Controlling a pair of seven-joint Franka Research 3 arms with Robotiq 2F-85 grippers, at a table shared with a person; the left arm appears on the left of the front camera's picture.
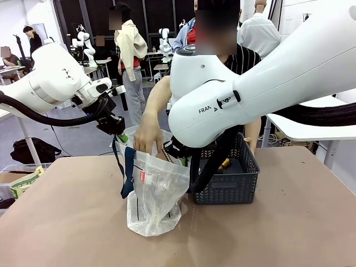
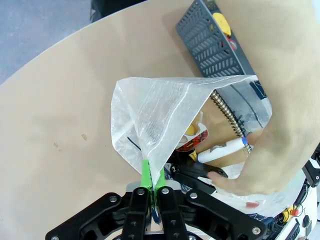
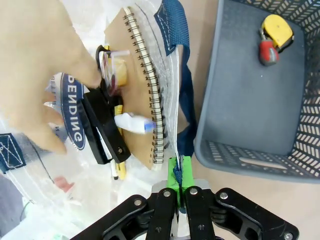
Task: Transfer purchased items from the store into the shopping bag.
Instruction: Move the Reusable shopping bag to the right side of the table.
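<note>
- Now the translucent white crinkly plastic shopping bag (image 1: pixel 153 194), with dark navy loop handles, stands at the lower middle of the front view. It sits on the brown counter (image 1: pixel 67 222), just left of the dark grey lattice-sided plastic basket (image 1: pixel 228 186).
- The left gripper (image 2: pixel 151 172) is pinched shut on one edge of the bag's mouth. The right gripper (image 3: pixel 178 167) is clamped on the opposite edge beside a navy handle, so together they hold the mouth open.
- A person's hand (image 3: pixel 45 75) reaches into the bag, where a tan-brown spiral notebook (image 3: pixel 137 65), a white tube (image 3: pixel 131 122) with a blue cap and a black tool (image 3: pixel 102 135) lie.
- One small yellow-and-red item (image 3: pixel 272 37) lies in the basket, at the upper right of the right wrist view.
- By my judgement, packing is well along, with that item left to move. The next move calls for both grippers to hold the mouth taut and steady while the person's hand fetches it.
</note>
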